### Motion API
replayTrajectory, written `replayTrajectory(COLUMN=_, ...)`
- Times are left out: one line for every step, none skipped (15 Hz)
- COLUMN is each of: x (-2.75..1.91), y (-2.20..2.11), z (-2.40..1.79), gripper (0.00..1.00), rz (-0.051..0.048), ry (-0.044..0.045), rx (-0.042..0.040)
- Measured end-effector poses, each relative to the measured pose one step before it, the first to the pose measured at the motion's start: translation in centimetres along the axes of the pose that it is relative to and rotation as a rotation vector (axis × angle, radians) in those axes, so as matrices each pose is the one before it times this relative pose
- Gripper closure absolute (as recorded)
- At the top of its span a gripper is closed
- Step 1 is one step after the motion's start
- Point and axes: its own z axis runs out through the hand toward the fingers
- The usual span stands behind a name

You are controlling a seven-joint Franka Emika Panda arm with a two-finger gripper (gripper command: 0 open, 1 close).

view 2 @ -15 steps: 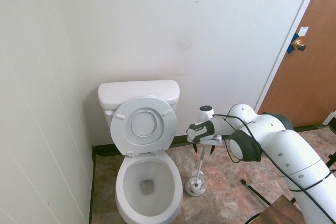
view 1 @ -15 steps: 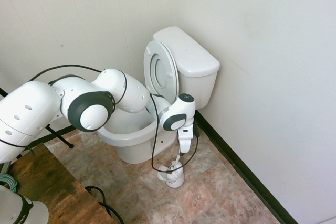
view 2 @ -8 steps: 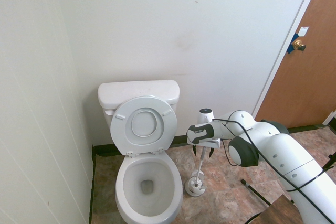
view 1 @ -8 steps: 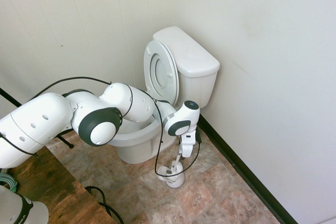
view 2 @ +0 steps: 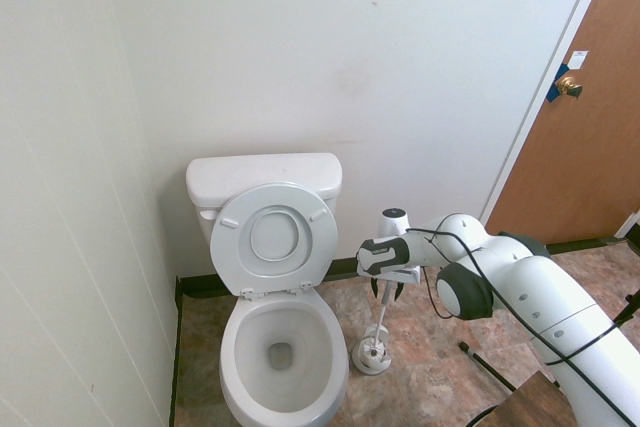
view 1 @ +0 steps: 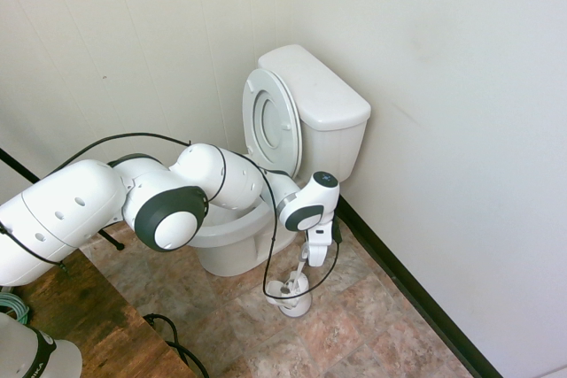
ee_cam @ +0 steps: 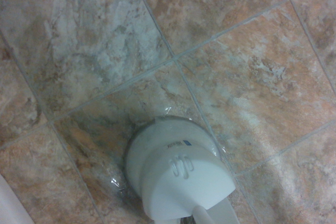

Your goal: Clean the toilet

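The toilet (view 1: pixel 323 104) (view 2: pixel 262 175) stands in the corner, white and glossy, with seat and lid raised against the tank and the oval bowl (view 2: pixel 283 347) uncovered. To the bowl's side a toilet brush stands in a small white holder (view 1: pixel 292 295) (view 2: pixel 372 355) (ee_cam: pixel 178 174) on the tiled floor. Its thin handle (view 2: pixel 381 322) rises at a slant. My gripper (view 1: pixel 312 258) (view 2: pixel 386 289) points down over the holder, right at the handle's top end. Whether it grips the handle does not show.
A brown door (view 2: pixel 590 127) with a brass knob is at the far right of the second exterior view. A dark wooden surface (view 1: pixel 80 307) sits by the arm's base. White walls with black baseboard (view 1: pixel 407 289) close in behind the toilet and along one side.
The arm has dropped and shifted slightly, bringing the gripper lower onto the top of the brush handle. Toilet and brush holder have not moved.
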Motion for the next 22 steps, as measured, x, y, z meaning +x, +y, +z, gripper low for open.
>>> replayTrajectory(x=-0.025, y=-0.024, z=-0.024, gripper=1.0, rz=-0.00132, ry=-0.00051, rx=0.00072)
replayTrajectory(x=0.006, y=-0.023, z=-0.045, gripper=1.0, rz=-0.00149, ry=-0.0001, rx=0.00082)
replayTrajectory(x=0.044, y=-0.011, z=-0.049, gripper=1.0, rz=-0.00215, ry=-0.00002, rx=0.00069)
replayTrajectory(x=0.082, y=-0.012, z=-0.073, gripper=1.0, rz=-0.00355, ry=-0.00021, rx=0.00104)
replayTrajectory(x=0.078, y=-0.015, z=-0.08, gripper=1.0, rz=-0.00279, ry=-0.00013, rx=0.00113)
replayTrajectory(x=0.035, y=-0.002, z=-0.025, gripper=1.0, rz=-0.00193, ry=-0.00006, rx=0.00032)
replayTrajectory(x=0.024, y=-0.007, z=-0.032, gripper=1.0, rz=-0.00143, ry=-0.00052, rx=0.00061)
replayTrajectory(x=-0.048, y=-0.059, z=-0.127, gripper=1.0, rz=-0.00081, ry=-0.00437, rx=0.00304)
replayTrajectory(x=0.008, y=0.006, z=-0.017, gripper=1.0, rz=-0.00205, ry=-0.00178, rx=0.00029)
replayTrajectory(x=0.089, y=0.036, z=0.017, gripper=1.0, rz=-0.00179, ry=-0.00023, rx=0.00086)
replayTrajectory(x=0.109, y=0.103, z=0.071, gripper=1.0, rz=-0.00058, ry=-0.00108, rx=0.00197)
replayTrajectory(x=0.086, y=0.115, z=0.089, gripper=1.0, rz=-0.00067, ry=-0.00253, rx=0.00467)
replayTrajectory(x=0.092, y=0.157, z=0.047, gripper=1.0, rz=-0.00264, ry=-0.00003, rx=0.00777)
replayTrajectory(x=0.024, y=0.294, z=0.058, gripper=1.0, rz=-0.00482, ry=0.00232, rx=0.01242)
replayTrajectory(x=-0.061, y=0.478, z=0.085, gripper=1.0, rz=-0.00608, ry=0.00149, rx=0.01259)
replayTrajectory(x=-0.124, y=0.636, z=0.067, gripper=1.0, rz=-0.0057, ry=0.00136, rx=0.01593)
replayTrajectory(x=-0.134, y=0.631, z=-0.005, gripper=1.0, rz=-0.00573, ry=0.00272, rx=0.01651)
replayTrajectory(x=-0.124, y=0.713, z=-0.002, gripper=1.0, rz=-0.00533, ry=0.00351, rx=0.01717)
replayTrajectory(x=-0.182, y=0.77, z=0.012, gripper=1.0, rz=-0.00782, ry=0.00179, rx=0.01761)
replayTrajectory(x=-0.242, y=0.871, z=-0.001, gripper=1.0, rz=-0.00886, ry=-0.00068, rx=0.01773)
replayTrajectory(x=-0.247, y=0.84, z=-0.073, gripper=1.0, rz=-0.00845, ry=-0.00159, rx=0.0175)
replayTrajectory(x=-0.269, y=0.824, z=-0.172, gripper=1.0, rz=-0.00802, ry=-0.00185, rx=0.01443)
